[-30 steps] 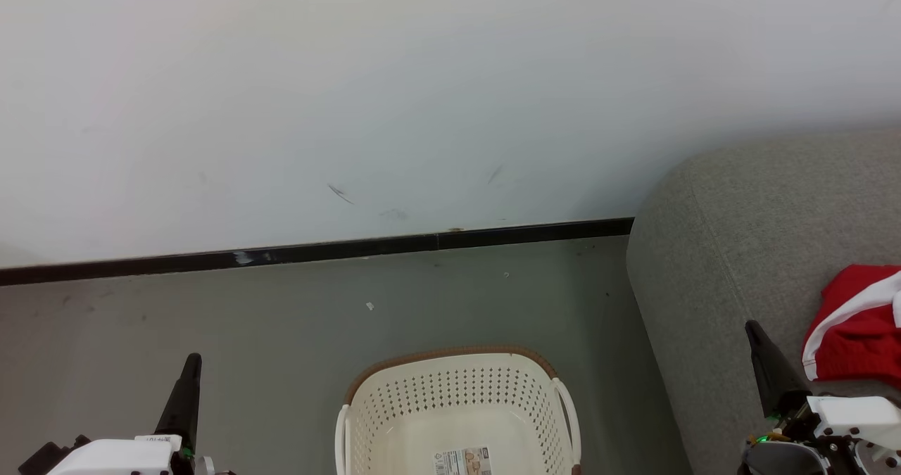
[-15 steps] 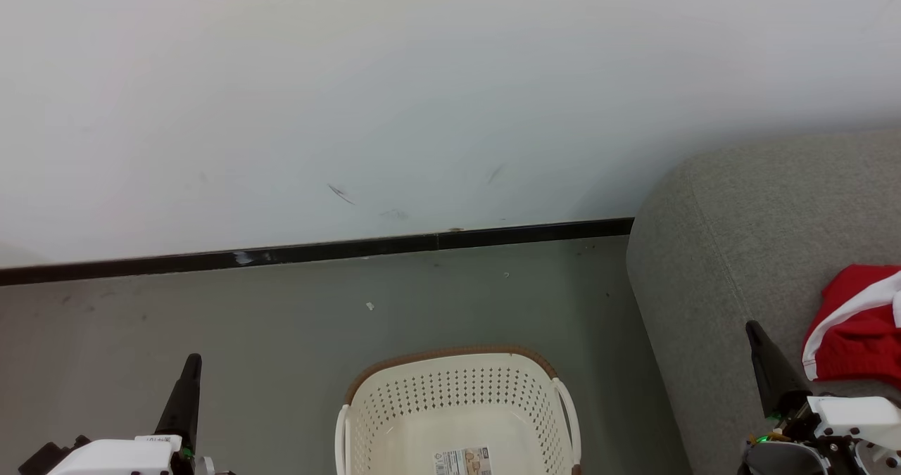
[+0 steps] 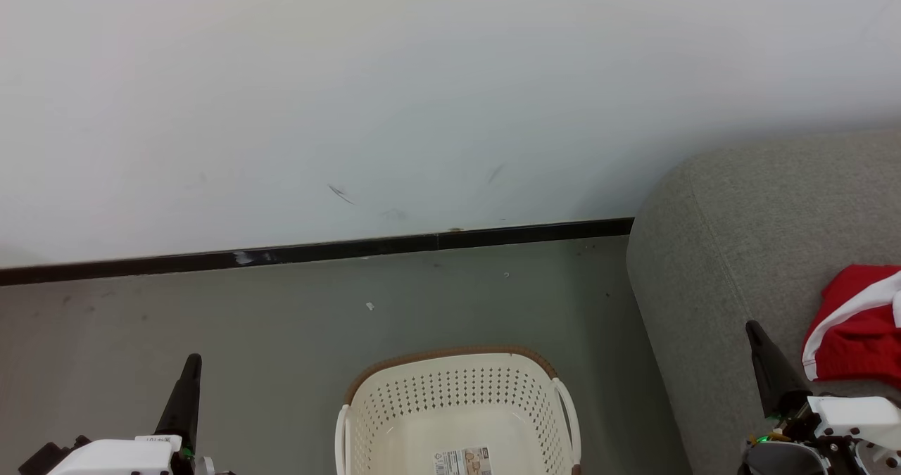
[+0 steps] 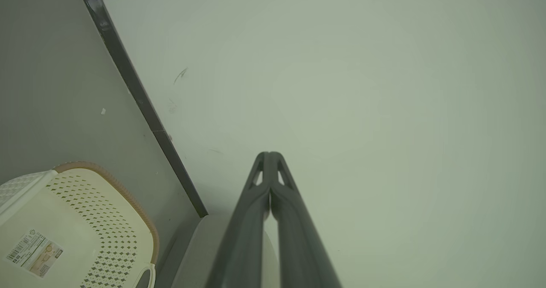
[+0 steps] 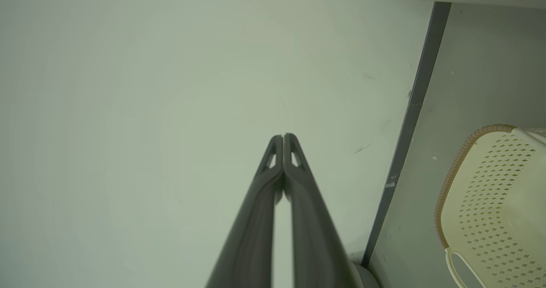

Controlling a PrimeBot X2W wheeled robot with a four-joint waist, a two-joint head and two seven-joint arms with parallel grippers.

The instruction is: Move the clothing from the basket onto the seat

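**Head view.** The basket [image 3: 457,390], cream and perforated with a brown rim, stands on the grey floor [image 3: 281,320] at bottom centre. Its label sticker [image 3: 462,461] shows on the inner bottom. The seat [image 3: 739,236] stands just right of the basket, against the pale wall [image 3: 422,74]. A dark baseboard [image 3: 317,251] runs along the wall's foot. The clothing [image 3: 855,341], red with a white stripe, lies bunched on the seat at the right edge, well apart from the basket. The left gripper [image 3: 191,362] points up at lower left, over the floor. The right gripper [image 3: 754,331] points up at lower right, over the seat and near the clothing, with a gap between them.

**Wrist views.** On each gripper the two dark fingers [image 4: 256,202] meet at the tips, fully closed, with nothing held between them.
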